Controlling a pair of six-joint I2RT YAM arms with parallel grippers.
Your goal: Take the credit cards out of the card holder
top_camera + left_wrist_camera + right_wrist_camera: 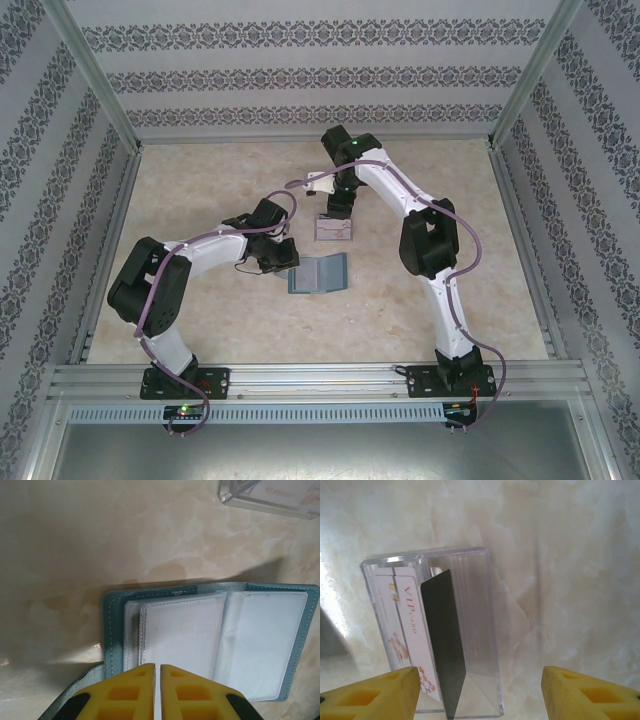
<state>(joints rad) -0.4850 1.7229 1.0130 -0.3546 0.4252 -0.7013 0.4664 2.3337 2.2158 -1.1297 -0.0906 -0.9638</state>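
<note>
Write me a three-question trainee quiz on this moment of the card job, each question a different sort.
1. Fill in: the card holder lies ___ like a book.
2. True or false: the right gripper stands open above the clear tray.
3. Multiple choice: the dark card is A) in a card holder pocket; B) leaning in the clear tray with the pale VIP card; C) under the card holder.
Key: 1 open; 2 true; 3 B.
</note>
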